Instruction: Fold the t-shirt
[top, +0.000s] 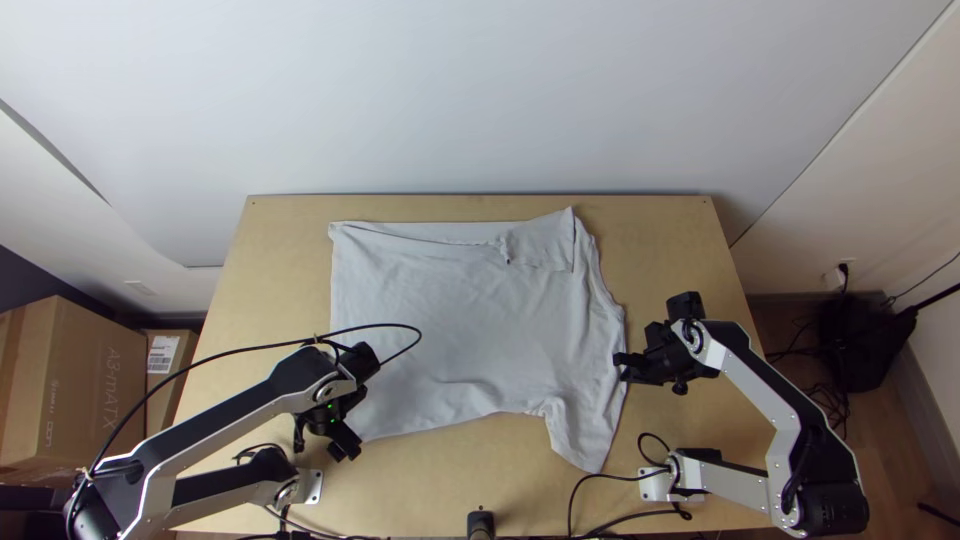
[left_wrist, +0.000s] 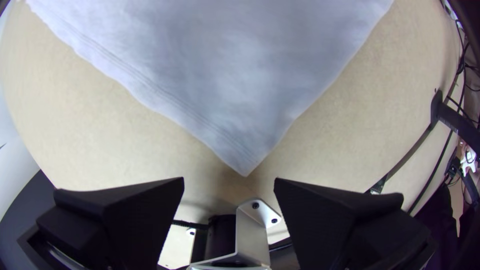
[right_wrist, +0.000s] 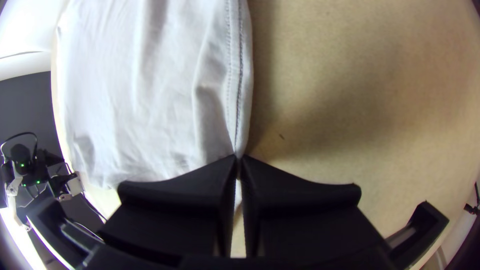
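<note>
At the left of my station, the left hand is at the shirt's near left corner, its fingers apart and nothing between them. A stitched hem runs along one side of that corner, which lies flat on the surface.

In the middle, the t-shirt is spread broadly, lightly creased, its body unfolded. Toward the far right, a flap is turned inward over the body; I judge it to be one sleeve, folded in. Near the right, a lobe of cloth sticks out toward me, probably the other sleeve, not tucked.

At the right border, the right hand has its fingers together, clamped on the shirt's stitched edge.

Finding: early stage. I assess one small fold as done; the near sleeve and the main body folds are outstanding. The left corner likely needs gripping next.
</note>
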